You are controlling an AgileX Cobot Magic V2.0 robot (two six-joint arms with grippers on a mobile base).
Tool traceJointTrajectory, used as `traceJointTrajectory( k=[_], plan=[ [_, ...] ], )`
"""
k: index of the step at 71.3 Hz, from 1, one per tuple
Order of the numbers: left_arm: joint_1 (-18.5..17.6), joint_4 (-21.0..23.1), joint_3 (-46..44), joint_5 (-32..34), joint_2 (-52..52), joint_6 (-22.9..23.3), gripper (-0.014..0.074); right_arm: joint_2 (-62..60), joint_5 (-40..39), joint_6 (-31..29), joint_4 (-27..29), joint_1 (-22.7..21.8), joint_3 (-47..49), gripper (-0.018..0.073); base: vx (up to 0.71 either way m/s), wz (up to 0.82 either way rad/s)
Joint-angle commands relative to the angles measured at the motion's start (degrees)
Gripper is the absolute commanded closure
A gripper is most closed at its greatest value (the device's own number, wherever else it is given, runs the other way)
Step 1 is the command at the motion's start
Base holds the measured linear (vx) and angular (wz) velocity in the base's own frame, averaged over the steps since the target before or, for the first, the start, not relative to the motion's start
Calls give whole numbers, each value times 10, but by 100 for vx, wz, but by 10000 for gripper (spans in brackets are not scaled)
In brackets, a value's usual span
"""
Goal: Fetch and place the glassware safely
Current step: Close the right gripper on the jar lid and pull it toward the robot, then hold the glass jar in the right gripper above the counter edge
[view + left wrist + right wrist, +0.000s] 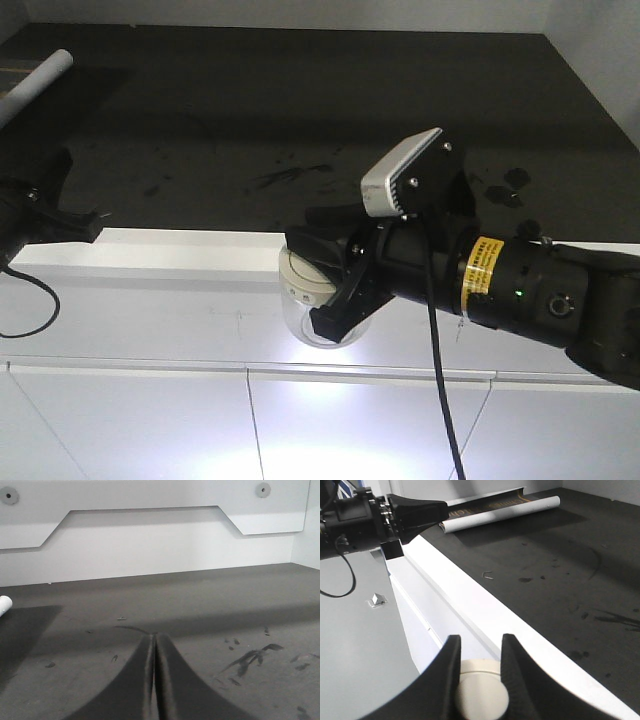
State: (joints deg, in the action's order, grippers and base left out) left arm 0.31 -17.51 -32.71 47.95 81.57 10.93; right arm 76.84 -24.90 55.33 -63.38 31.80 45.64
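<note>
Cream-lidded jar [300, 285] clamped between jaws of right gripper [318, 280], by white ledge [180, 260].

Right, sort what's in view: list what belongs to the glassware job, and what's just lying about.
Job: small squat clear glass jar with round cream-white lid, held in the right gripper.

Lying about: long white cylindrical tube on the dark worktop; dark curled sheet beside it; left gripper, shut and empty.
</note>
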Motion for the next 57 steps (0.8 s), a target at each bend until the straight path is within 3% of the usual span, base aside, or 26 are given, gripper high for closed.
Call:
traceJointTrajectory(
  k=[1,23,57],
  plan=[
    [-1,10,-11,42,-18,2,594,-30,-61,-58,54,-1,-6,561,0,0],
    [-1,11,-11,41,-18,2,594,-36,-136,-82,60,-1,-37,561,0,0],
    [-1,11,-11,41,-18,2,594,-36,-135,-82,61,-1,-37,559,0,0]
  ],
)
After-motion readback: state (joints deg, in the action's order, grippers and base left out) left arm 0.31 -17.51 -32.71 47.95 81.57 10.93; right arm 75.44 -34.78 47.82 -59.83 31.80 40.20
